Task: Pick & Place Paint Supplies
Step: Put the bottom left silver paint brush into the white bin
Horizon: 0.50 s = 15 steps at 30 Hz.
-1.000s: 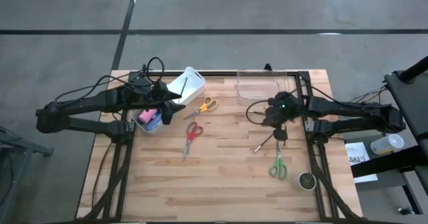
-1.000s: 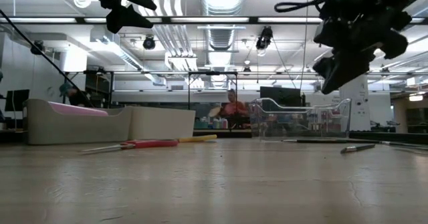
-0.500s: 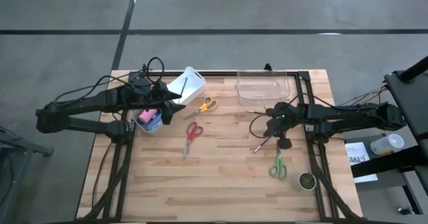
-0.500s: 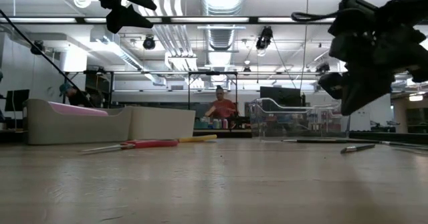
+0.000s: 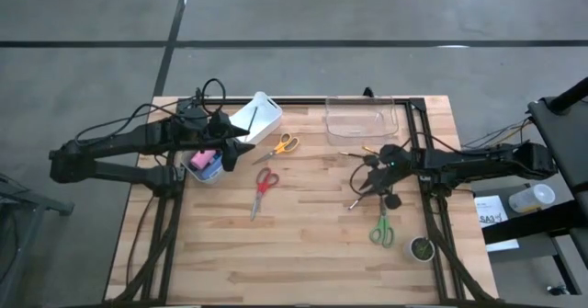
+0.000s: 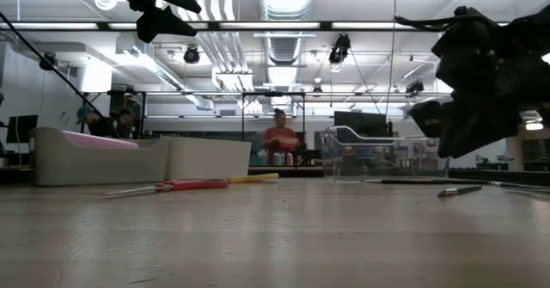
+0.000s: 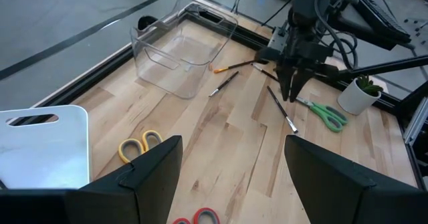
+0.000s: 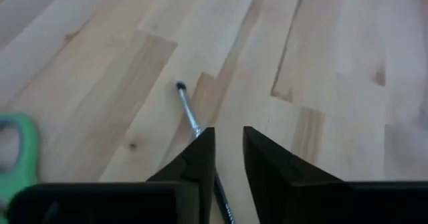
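A thin paintbrush (image 5: 360, 196) lies flat on the wood near the table's right side; it also shows in the right wrist view (image 8: 190, 115). My right gripper (image 5: 378, 181) hangs just above it, pointing down, open by a narrow gap (image 8: 229, 150), clear of the table in the low view (image 6: 451, 142). Two more paintbrushes (image 7: 227, 75) lie in front of the clear bin. A pink bottle (image 5: 203, 159) rests in a white bin at the left. My left gripper (image 5: 241, 152) waits high over that bin, open wide (image 7: 234, 150).
A clear bin (image 5: 360, 119) stands at the far edge and a white bin (image 5: 255, 117) far left. Green scissors (image 5: 381, 227) lie just near-side of the right gripper, red scissors (image 5: 264, 185) mid-table, yellow scissors (image 5: 283, 144) by the white bin. A small plant pot (image 5: 421, 248) sits near right.
My right gripper has moved toward the table's near edge and come down, ending over the lone paintbrush.
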### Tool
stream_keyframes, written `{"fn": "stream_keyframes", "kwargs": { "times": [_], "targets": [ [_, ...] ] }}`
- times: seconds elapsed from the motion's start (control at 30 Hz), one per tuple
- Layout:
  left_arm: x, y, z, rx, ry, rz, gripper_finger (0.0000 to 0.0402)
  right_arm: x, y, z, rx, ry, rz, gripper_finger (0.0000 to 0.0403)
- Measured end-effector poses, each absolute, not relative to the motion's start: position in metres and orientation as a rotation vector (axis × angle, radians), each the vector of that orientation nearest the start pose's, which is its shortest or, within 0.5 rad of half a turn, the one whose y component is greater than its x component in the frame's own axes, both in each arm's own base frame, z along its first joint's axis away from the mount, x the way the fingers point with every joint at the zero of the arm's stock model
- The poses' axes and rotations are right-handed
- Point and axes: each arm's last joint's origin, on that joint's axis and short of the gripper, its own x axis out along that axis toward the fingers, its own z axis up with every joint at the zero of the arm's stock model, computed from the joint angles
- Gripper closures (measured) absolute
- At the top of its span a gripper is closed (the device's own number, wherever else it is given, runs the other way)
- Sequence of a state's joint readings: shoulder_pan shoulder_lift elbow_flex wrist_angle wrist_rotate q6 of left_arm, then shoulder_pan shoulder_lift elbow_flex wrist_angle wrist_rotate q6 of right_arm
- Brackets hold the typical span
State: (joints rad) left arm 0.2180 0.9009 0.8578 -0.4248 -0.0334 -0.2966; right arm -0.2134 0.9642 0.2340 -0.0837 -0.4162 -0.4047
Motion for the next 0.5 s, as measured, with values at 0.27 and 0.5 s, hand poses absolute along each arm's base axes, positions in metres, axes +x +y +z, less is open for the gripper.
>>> {"fn": "stream_keyframes", "kwargs": {
  "times": [0.27, 0.5],
  "targets": [
    [0.185, 0.042, 0.3162, -0.333, 0.428, 0.315, 0.013, 0.1507, -0.0206, 0.1245, -0.169, 0.726, 0.366, 0.0317],
    [0.185, 0.042, 0.3162, -0.332, 0.427, 0.315, 0.013, 0.1503, -0.0206, 0.1226, -0.165, 0.708, 0.357, 0.0317]
  ]
}}
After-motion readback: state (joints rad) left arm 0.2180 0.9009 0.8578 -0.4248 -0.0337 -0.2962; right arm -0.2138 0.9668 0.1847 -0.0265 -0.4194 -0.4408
